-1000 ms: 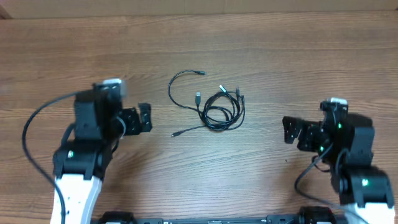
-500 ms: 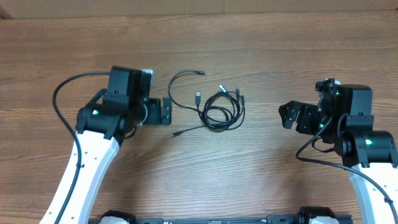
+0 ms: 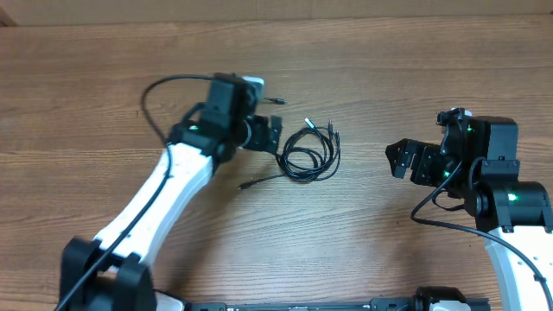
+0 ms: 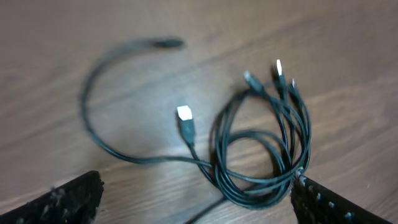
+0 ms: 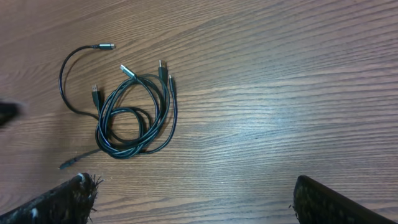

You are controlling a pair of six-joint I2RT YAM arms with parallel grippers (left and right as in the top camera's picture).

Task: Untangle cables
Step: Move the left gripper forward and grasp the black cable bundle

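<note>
The cables (image 3: 309,154) are thin black cords lying in a tangled coil at the table's middle. Several silver-tipped plugs fan out at the coil's top (image 3: 330,130), and one loose tail (image 3: 249,184) trails to the lower left. My left gripper (image 3: 271,135) hangs open just left of the coil, over the curved loose cord. In the left wrist view the coil (image 4: 261,158) and a white-tipped plug (image 4: 185,114) lie ahead between the spread fingers (image 4: 62,202). My right gripper (image 3: 399,160) is open, well to the right of the coil (image 5: 130,118), with bare wood between its fingers (image 5: 342,202).
The wooden table (image 3: 389,78) runs wide all around the cords. The left arm's white link (image 3: 164,194) stretches diagonally from the front left toward the middle. The right arm's base (image 3: 510,207) stands at the right edge.
My left arm has lowered and swung to the right, bringing its gripper from the left side to the coil's left edge. The right arm shifted slightly at first, then held still.
</note>
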